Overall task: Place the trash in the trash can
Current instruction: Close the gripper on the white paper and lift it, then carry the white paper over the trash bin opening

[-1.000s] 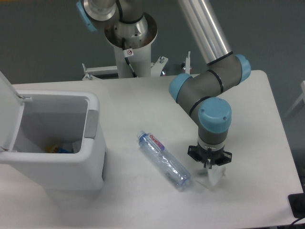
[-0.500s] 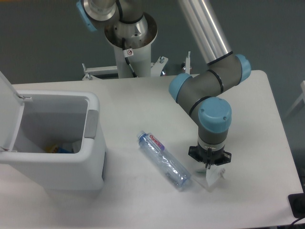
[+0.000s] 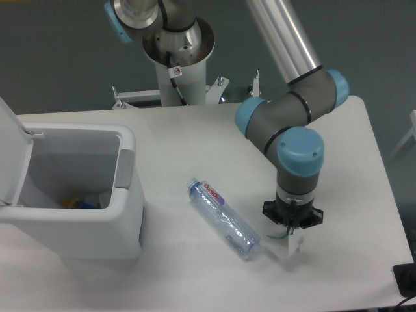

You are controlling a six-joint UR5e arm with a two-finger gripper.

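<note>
The clear plastic bottle (image 3: 224,221) with a red-purple label lies on its side in the middle of the white table. Just right of its base hangs the wrinkly white wrapper (image 3: 294,245), with a green edge showing at its left. My gripper (image 3: 292,229) points straight down onto the wrapper, and its fingers are shut, holding the wrapper by its upper edge. The white trash can (image 3: 127,170) stands at the left with its lid (image 3: 9,153) swung up and open.
Some coloured items (image 3: 81,203) lie at the bottom of the trash can. The robot base (image 3: 179,58) stands behind the table's far edge. A dark object (image 3: 406,279) sits at the right front corner.
The arm's wrist has shifted slightly right and toward the front edge, staying over the wrapper. The bottle and trash can have not moved.
</note>
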